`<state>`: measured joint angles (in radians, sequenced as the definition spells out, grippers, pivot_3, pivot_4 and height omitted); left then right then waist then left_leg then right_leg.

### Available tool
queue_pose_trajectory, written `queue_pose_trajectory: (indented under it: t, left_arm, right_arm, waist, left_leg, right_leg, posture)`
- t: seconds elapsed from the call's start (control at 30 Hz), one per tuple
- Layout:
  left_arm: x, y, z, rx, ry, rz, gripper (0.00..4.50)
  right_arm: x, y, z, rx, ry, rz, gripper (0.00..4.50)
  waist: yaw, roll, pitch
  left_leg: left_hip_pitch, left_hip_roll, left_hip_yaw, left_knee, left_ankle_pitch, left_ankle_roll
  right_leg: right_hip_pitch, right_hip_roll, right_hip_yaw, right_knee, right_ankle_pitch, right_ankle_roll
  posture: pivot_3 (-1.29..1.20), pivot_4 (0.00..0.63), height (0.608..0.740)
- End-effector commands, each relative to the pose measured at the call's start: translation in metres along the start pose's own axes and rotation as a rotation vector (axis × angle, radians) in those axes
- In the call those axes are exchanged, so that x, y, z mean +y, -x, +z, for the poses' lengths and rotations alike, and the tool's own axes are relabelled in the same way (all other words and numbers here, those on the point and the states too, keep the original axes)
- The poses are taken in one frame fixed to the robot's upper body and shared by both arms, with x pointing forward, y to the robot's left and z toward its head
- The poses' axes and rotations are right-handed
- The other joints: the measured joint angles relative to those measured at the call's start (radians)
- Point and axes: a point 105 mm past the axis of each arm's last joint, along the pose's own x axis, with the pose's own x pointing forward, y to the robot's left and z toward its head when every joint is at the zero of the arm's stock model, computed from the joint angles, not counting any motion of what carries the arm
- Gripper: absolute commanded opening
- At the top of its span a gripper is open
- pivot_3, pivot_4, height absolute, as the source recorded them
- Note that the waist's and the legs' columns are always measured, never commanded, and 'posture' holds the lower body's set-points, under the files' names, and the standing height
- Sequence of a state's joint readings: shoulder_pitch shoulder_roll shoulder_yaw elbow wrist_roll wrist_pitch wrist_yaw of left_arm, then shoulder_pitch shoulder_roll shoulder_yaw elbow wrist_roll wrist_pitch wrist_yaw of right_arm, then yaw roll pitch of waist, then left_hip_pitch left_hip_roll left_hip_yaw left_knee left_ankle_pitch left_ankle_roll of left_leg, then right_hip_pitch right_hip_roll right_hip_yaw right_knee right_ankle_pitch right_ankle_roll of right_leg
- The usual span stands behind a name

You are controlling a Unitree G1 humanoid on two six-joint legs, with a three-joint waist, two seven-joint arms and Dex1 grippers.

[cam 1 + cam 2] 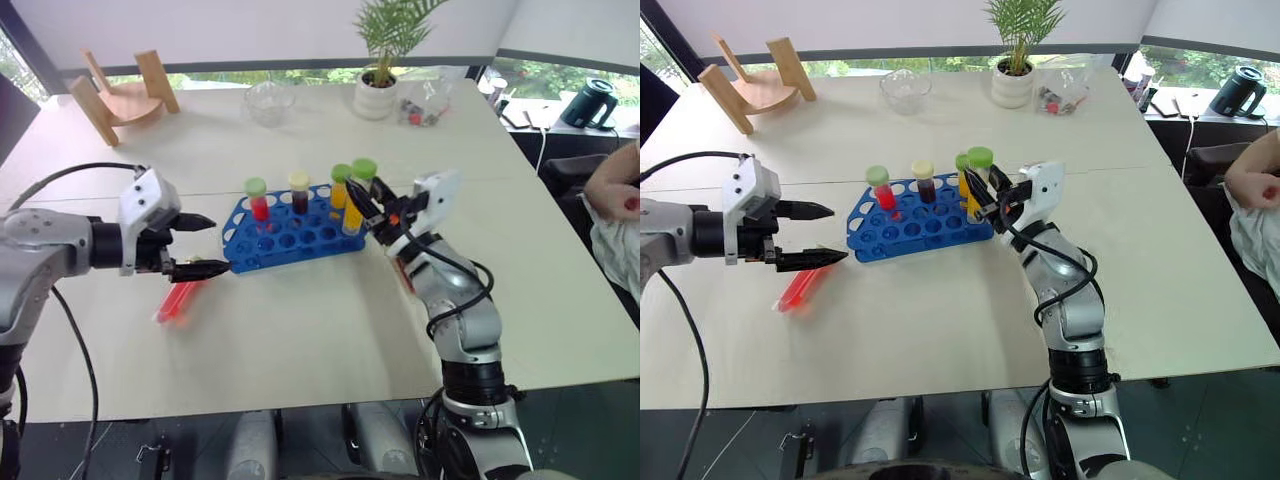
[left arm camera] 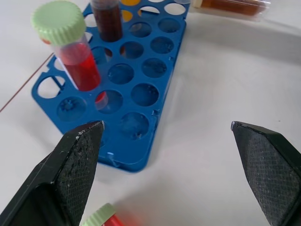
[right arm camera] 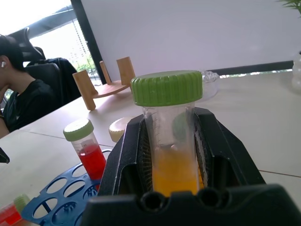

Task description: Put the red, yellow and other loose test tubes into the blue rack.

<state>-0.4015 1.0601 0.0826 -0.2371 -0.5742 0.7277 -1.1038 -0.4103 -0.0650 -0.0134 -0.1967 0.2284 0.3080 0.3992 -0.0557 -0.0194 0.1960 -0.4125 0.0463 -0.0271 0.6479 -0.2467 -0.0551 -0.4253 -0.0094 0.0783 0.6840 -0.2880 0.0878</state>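
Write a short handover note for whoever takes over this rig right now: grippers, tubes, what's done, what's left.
Left gripper: open, empty, by the blue rack's left end, above the loose red tube lying on the table.
Right gripper: shut on the yellow tube with a green cap, at the rack's right end; not yet seated.
Done: red tube, dark tube and another yellow tube stand in the rack.
Left: seat the held tube, then rack the loose red one and the brown-orange one lying right of the rack.

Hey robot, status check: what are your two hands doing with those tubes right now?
Left gripper open, empty, above loose red tube. Right gripper shut on yellow tube at blue rack. Nothing blocking.
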Motion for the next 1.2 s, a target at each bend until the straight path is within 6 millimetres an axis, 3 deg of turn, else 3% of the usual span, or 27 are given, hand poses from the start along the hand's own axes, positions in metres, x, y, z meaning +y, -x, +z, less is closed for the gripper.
queue_pose_trajectory:
  t: [0.03,0.33,0.87,1.03,1.13,1.2]
  left_arm:
    - [0.004,0.002,0.007,-0.003,-0.031,0.014,4.50]
    - [0.006,0.000,0.005,-0.004,-0.028,0.022,4.50]
    - [0.005,-0.004,0.002,-0.022,-0.015,0.038,4.50]
    - [0.005,-0.007,0.002,-0.030,-0.017,0.038,4.50]
    - [0.005,-0.008,0.002,-0.033,-0.019,0.035,4.50]
    - [0.005,-0.009,0.003,-0.034,-0.025,0.031,4.50]
  right_arm:
    - [0.003,-0.003,0.005,-0.042,0.055,0.026,0.81]
    - [0.004,-0.005,-0.013,-0.019,0.084,0.036,0.81]
    - [0.015,-0.006,-0.026,-0.017,0.111,0.049,0.81]
    - [0.029,0.001,-0.017,-0.036,0.116,0.074,3.07]
    - [0.027,0.005,-0.011,-0.034,0.141,0.074,4.47]
    - [0.014,0.009,0.001,-0.037,0.202,0.067,4.47]
  waist:
    - [-0.001,0.000,0.000]
    - [-0.004,0.000,0.000]
    - [-0.011,0.000,0.000]
    - [-0.011,0.000,0.000]
    - [-0.012,0.000,0.000]
    - [-0.011,0.000,0.000]
  left_leg:
    - [0.000,0.000,0.000,0.000,0.000,0.000]
    - [0.000,0.000,0.000,0.000,0.000,0.000]
    - [0.001,0.000,0.000,-0.001,0.000,0.000]
    - [0.001,0.000,-0.001,-0.001,0.000,0.000]
    - [0.001,0.000,-0.001,0.000,0.000,0.000]
    - [0.001,0.000,0.000,0.000,0.000,0.000]
  right_leg:
    - [0.000,0.000,0.000,0.000,0.000,0.000]
    - [0.000,0.000,0.000,0.000,0.000,0.000]
    - [0.001,0.000,0.000,0.000,0.000,0.000]
    - [0.001,0.000,0.000,0.000,0.000,0.000]
    - [0.001,0.000,0.000,0.000,0.000,0.000]
    - [0.001,0.000,0.000,0.000,0.000,0.000]
  posture:
    - [0.00,0.150,0.740]
    - [0.00,0.150,0.740]
    - [0.00,0.150,0.740]
    - [0.00,0.150,0.740]
    - [0.00,0.150,0.740]
    - [0.00,0.150,0.740]
